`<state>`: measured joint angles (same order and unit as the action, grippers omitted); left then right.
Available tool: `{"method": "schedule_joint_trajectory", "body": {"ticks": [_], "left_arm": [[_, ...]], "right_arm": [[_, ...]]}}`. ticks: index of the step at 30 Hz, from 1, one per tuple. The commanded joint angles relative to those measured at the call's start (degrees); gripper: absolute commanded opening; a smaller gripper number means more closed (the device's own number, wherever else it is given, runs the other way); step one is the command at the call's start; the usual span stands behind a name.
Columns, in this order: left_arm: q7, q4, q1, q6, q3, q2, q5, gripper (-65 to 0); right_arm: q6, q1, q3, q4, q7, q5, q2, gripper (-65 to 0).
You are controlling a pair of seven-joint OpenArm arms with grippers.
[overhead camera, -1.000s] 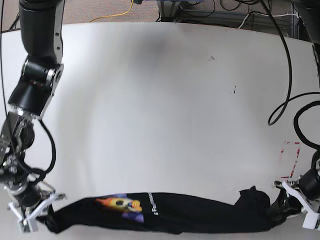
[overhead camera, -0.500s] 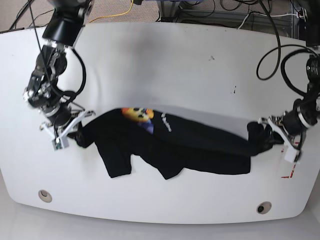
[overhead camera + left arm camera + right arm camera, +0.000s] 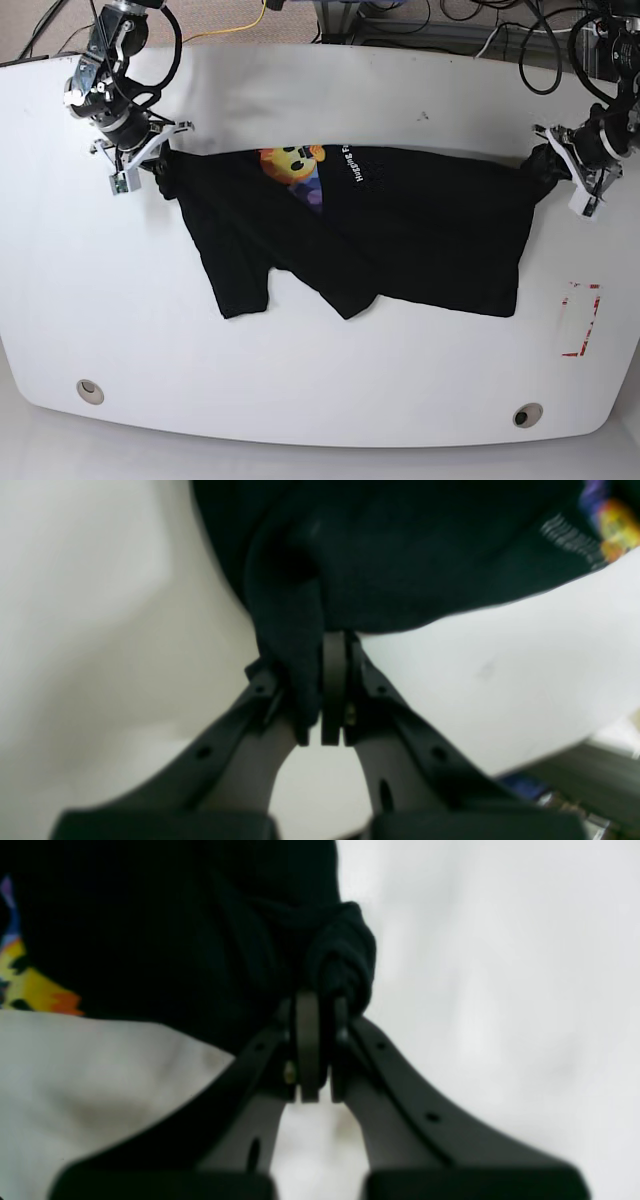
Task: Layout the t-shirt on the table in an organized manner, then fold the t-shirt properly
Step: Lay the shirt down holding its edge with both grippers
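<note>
A black t-shirt (image 3: 400, 230) lies spread across the upper middle of the white table (image 3: 300, 380) in the base view, stretched out sideways between the two arms. One end of it reaches to the upper left of the frame and the other end to the upper right. Near its top edge, a little left of the middle, there is a small orange, yellow and purple cartoon print (image 3: 295, 168) with white lettering (image 3: 365, 165) just beside it. Lower down, the cloth is bunched and uneven, with one flap hanging down at the lower left of the shirt and a pointed fold near the middle. The right gripper (image 3: 150, 165) is at the upper left of the base view, and its jaws are pinched tight on a bunched corner of the shirt. In the right wrist view the two fingers (image 3: 307, 1050) press close together with a knot of black cloth sticking out above them. The left gripper (image 3: 560, 160) is at the upper right of the base view, and it too is squeezed closed on the other end of the shirt. In the left wrist view a fold of black cloth sits clamped between its fingers (image 3: 334, 680). A red tape rectangle (image 3: 580, 320) is on the table at the lower right, apart from the shirt. Two small round holes (image 3: 90, 389) sit near the bottom edge of the table.
</note>
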<state>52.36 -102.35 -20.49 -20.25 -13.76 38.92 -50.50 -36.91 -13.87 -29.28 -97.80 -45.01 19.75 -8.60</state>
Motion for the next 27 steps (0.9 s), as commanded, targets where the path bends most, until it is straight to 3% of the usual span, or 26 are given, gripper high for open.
{"method": "schedule_joint_trajectory", "body": {"ticks": [1, 7, 11, 17, 20, 23, 27], "left_arm": [[-1.2, -0.9, -1.0, -2.0, -1.8, 0.3, 2.2, -65.0], [-1.1, -0.9, -1.7, -4.7, -1.9, 0.3, 6.6, -65.0], [-1.1, -0.9, -2.1, -4.7, -1.9, 0.3, 7.7, -65.0], [-1.1, -0.9, -2.8, -4.7, -1.9, 0.5, 7.6, -65.0], [-1.1, -0.9, -2.8, -4.7, -2.0, 0.5, 7.6, -65.0], [-1.1, -0.9, -2.8, -4.7, -2.0, 0.5, 7.6, -65.0], [-1.1, -0.9, -3.8, -4.7, -2.0, 0.5, 7.6, -65.0]], "right_arm": [[-0.1, -0.9, -1.2, -1.4, 1.5, 1.0, -0.8, -65.0], [0.2, -2.3, -2.6, -1.3, 1.5, 0.6, -0.8, -63.1], [0.3, -2.6, -2.6, -1.8, 1.5, 0.9, -0.8, -50.3], [0.4, -3.3, -3.5, -6.3, 1.3, 1.0, -0.6, -21.9], [0.4, -3.4, -3.8, -10.4, 1.3, 1.0, 1.1, -12.2], [0.0, -3.4, -3.7, -14.7, 1.3, 1.0, 2.4, -7.3], [-0.1, -3.0, -2.6, -18.3, -0.4, 1.2, 4.2, -5.5]]}}
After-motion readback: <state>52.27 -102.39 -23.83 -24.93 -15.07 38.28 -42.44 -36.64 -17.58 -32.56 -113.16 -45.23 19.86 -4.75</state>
